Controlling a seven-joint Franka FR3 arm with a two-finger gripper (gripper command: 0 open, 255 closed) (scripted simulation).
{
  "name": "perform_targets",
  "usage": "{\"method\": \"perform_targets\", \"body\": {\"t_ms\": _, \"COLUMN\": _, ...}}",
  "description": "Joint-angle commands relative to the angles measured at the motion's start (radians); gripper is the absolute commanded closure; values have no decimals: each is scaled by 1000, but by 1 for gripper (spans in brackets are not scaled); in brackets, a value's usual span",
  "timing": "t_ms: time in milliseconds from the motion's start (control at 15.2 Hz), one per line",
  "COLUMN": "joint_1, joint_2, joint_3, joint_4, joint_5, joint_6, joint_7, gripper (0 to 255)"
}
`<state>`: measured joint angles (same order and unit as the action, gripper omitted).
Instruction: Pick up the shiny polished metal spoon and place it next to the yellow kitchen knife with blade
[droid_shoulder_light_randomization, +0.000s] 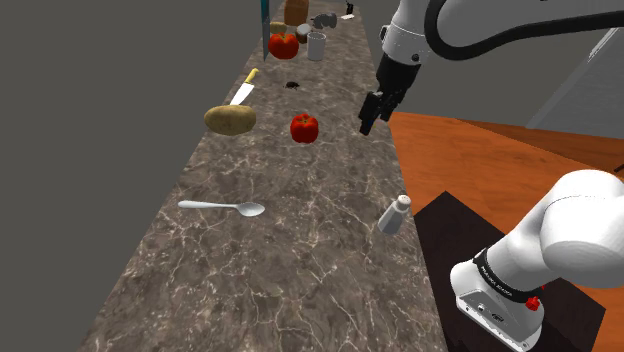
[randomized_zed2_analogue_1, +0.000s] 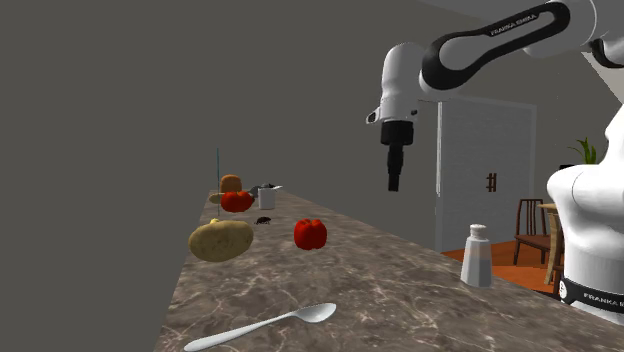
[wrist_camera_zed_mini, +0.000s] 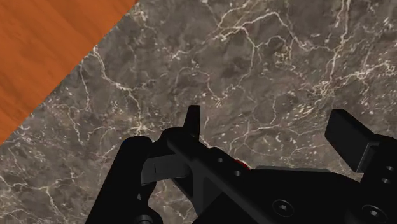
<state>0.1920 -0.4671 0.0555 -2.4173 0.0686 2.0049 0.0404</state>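
1. Your gripper (droid_shoulder_light_randomization: 369, 122) hangs high over the counter (droid_shoulder_light_randomization: 300, 260), fingers (wrist_camera_zed_mini: 348, 135) apart, holding nothing.
2. The spoon (droid_shoulder_light_randomization: 222, 207) lies flat on the counter, well apart from the knife (droid_shoulder_light_randomization: 243, 92) beside the potato (droid_shoulder_light_randomization: 230, 119).

Dark veined marble table (droid_shoulder_light_randomization: 300, 270) bearing: spoon (droid_shoulder_light_randomization: 225, 207), potato (droid_shoulder_light_randomization: 230, 119), yellow-handled knife (droid_shoulder_light_randomization: 244, 90), red pepper (droid_shoulder_light_randomization: 304, 127), shaker (droid_shoulder_light_randomization: 394, 214), white cup (droid_shoulder_light_randomization: 316, 45).

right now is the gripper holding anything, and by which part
Nothing. The gripper hangs open above the counter; the spoon lies untouched on it.
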Motion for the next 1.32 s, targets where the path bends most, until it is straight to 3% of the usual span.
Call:
{"method": "perform_targets", "body": {"t_ms": 0, "joint_1": 22, "joint_2": 54, "joint_3": 20, "joint_4": 18, "joint_5": 16, "joint_6": 48, "joint_7": 2, "gripper": 0}}
{"method": "perform_targets", "body": {"t_ms": 660, "joint_1": 110, "joint_2": 326, "joint_3": 114, "joint_4": 159, "joint_5": 51, "joint_6": 237, "joint_7": 3, "gripper": 0}}
{"method": "perform_targets", "body": {"t_ms": 1254, "joint_1": 183, "joint_2": 576, "joint_3": 190, "joint_4": 350, "joint_5": 14, "joint_6": 346, "joint_7": 25, "gripper": 0}}
